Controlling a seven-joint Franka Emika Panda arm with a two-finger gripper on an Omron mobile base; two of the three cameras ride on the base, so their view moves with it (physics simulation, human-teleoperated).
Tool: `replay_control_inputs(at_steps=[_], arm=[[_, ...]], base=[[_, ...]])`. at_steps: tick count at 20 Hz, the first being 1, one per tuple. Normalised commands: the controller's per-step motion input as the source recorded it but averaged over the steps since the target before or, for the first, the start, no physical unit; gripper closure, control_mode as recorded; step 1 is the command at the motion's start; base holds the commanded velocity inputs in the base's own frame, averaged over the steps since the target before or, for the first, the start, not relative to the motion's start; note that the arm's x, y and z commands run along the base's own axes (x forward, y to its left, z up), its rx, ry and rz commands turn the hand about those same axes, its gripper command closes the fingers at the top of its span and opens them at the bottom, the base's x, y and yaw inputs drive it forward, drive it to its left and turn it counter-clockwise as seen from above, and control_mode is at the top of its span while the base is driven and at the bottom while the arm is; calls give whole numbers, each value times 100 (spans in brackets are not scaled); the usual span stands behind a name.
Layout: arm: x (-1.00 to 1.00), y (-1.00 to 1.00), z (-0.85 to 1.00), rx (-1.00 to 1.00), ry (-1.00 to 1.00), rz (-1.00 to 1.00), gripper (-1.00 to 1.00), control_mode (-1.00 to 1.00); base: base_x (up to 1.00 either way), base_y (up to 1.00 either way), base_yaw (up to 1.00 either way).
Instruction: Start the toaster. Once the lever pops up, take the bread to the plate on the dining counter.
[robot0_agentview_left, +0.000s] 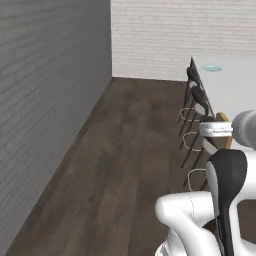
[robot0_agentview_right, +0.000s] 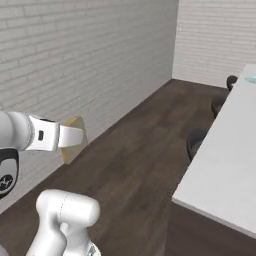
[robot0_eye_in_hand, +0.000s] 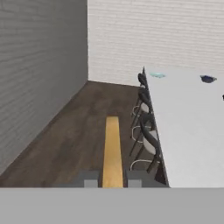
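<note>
Tool (robot0_eye_in_hand: 112, 183) grips one bread slice (robot0_eye_in_hand: 112, 151); three stools (robot0_eye_in_hand: 146, 131) line one dining counter (robot0_eye_in_hand: 188, 127).

Dining counter (robot0_eye_in_hand: 188, 127): lying flat and white along the right side, stools (robot0_eye_in_hand: 146, 131) lining its left edge.
Plate (robot0_eye_in_hand: 158, 75): sitting near the far left corner.
Dark object (robot0_eye_in_hand: 208, 79): resting by the far edge.

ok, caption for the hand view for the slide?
Gripper holds the bread edge-on above the wood floor, with stools lining the white dining counter to the right.
</note>
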Motion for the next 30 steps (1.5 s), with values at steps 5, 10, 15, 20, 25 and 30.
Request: replay_control_inputs(at_steps=[5, 10, 15, 20, 25, 30], arm=[[0, 0, 0, 0, 0, 0, 100, 100], [0, 0, 0, 0, 0, 0, 100, 100], [0, 0, 0, 0, 0, 0, 100, 100], [0, 0, 0, 0, 0, 0, 100, 100], [0, 0, 0, 0, 0, 0, 100, 100], [0, 0, 0, 0, 0, 0, 100, 100]], base=[[99, 78, -56], [100, 76, -52], [100, 77, -52], [100, 85, -53], [100, 89, -53], [100, 94, -53]])
